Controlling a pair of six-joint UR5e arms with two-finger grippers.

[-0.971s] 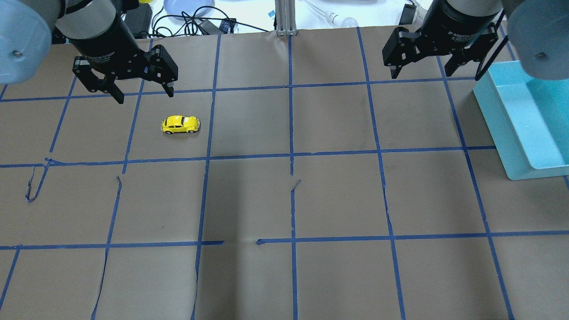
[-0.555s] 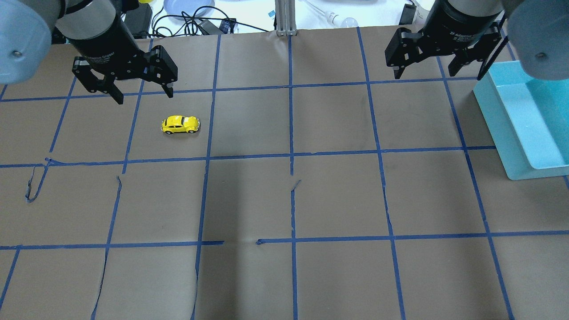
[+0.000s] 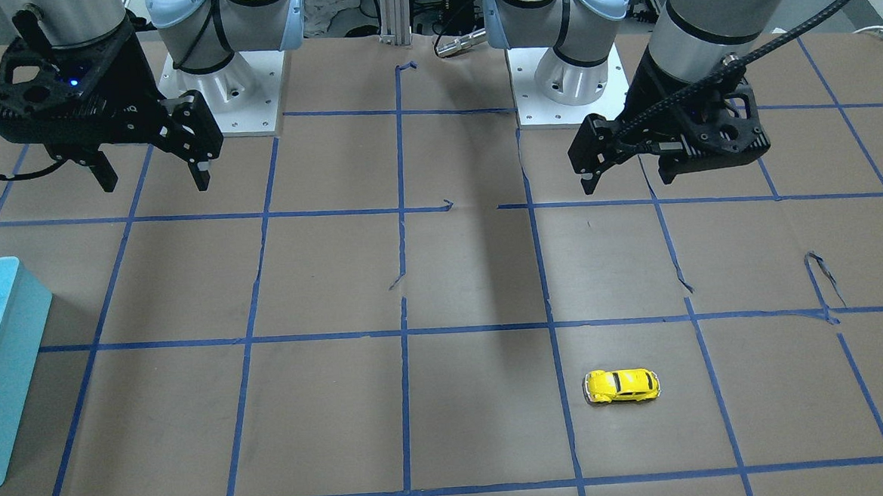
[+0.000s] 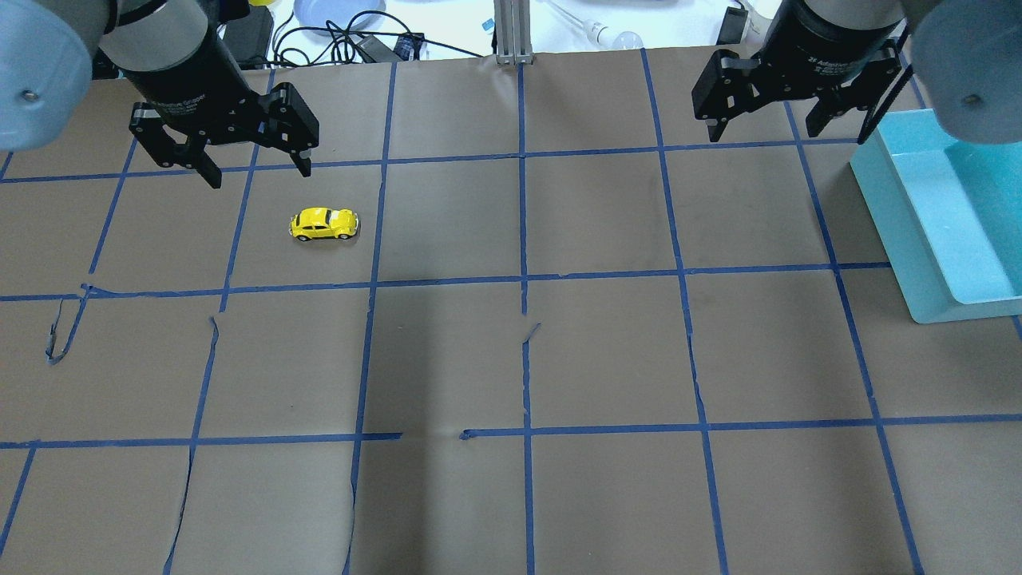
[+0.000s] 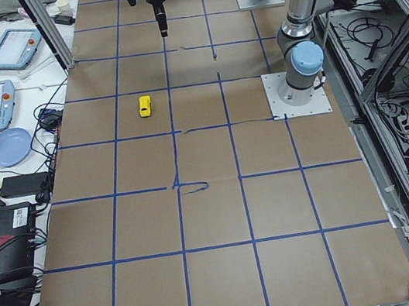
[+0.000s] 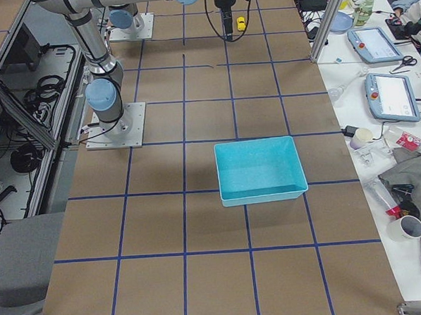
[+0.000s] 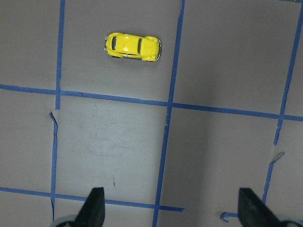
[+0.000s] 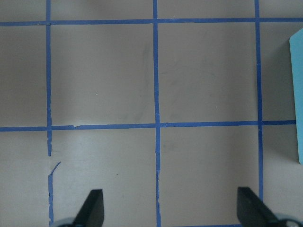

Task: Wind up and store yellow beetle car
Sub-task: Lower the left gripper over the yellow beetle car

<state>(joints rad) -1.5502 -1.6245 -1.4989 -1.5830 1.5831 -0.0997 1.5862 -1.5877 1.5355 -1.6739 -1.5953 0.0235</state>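
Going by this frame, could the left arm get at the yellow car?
Likely yes. The left tool hangs open, raised and close to the car, which stands alone on its wheels. Nothing lies between them or crowds the car.

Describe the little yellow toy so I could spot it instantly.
Start with the brown paper-covered table gridded with blue tape. In a square near the black left gripper sits the small glossy yellow beetle car, alone. Nothing else on the paper is yellow.

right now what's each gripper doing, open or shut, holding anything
Left gripper: open, empty; the toy car is not gripped.
Right gripper: open, empty.
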